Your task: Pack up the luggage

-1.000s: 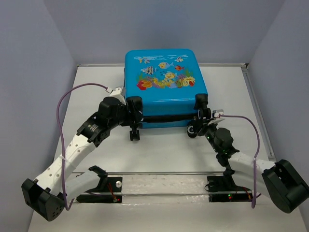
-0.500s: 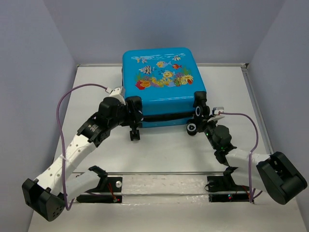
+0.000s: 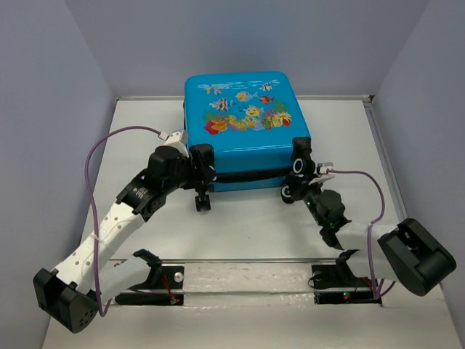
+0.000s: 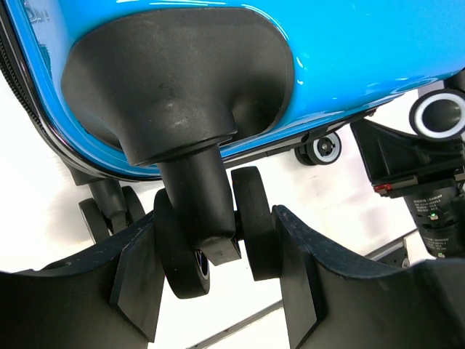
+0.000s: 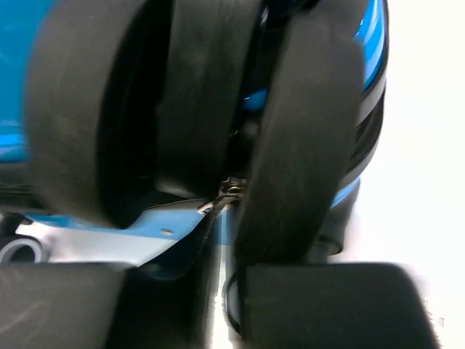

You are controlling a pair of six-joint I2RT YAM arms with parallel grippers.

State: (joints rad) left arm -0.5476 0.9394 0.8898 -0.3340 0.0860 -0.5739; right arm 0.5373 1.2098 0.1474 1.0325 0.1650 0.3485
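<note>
On the table (image 3: pixel 145 131) lies one closed luggage (image 3: pixel 243 127). Left gripper (image 4: pixel 218 291) is clamped on one near wheel (image 4: pixel 218 233). Right gripper is nearly closed, tight against another wheel (image 5: pixel 196 109).

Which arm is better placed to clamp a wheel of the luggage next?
Probably right: the left gripper is already clamped on a twin wheel of the luggage. The right gripper is also near a wheel, but its view is blurred.

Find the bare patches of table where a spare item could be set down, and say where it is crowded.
Free: the table left of the suitcase, and right of it up to the wall. Also the strip between the wheels and the arm bases. Crowded: around the suitcase's near wheels, where the left hand and right hand work.
</note>
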